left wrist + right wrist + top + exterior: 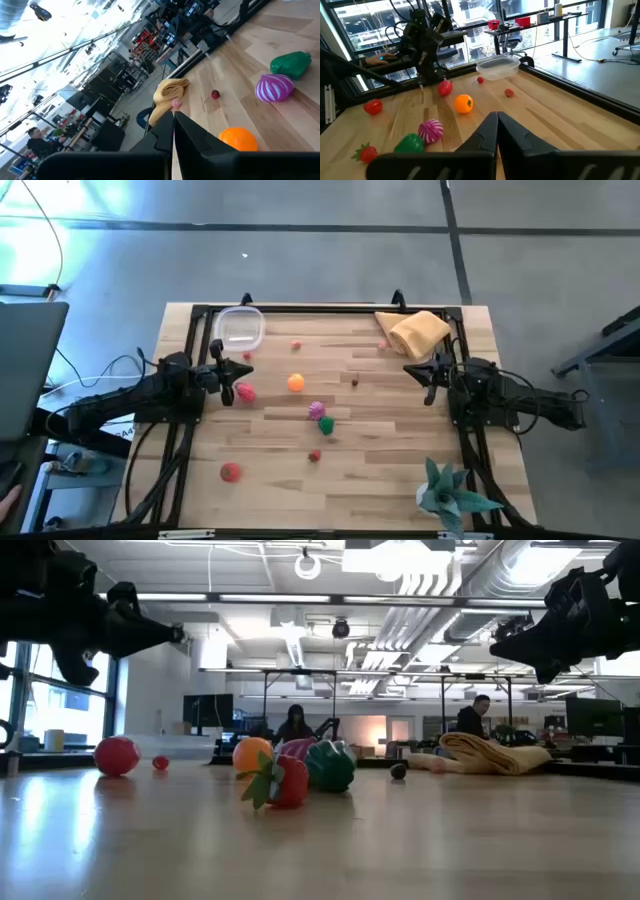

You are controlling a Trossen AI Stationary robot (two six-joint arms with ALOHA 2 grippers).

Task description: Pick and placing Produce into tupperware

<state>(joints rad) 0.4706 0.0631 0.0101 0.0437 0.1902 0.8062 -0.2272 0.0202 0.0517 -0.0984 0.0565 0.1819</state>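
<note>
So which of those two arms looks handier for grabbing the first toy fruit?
Probably the left. The left gripper hangs right beside the pink-red fruit, and the tupperware sits on its side of the table too. The right gripper waits near the tan cloth, far from most of the produce.

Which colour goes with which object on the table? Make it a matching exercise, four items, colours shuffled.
Things:
1. tupperware
2. cloth
3. spiky plant
4. round fruit at mid-table

Colours:
A. teal
B. orange
C. clear
D. tan

Pairs: 1-C, 2-D, 3-A, 4-B
</note>
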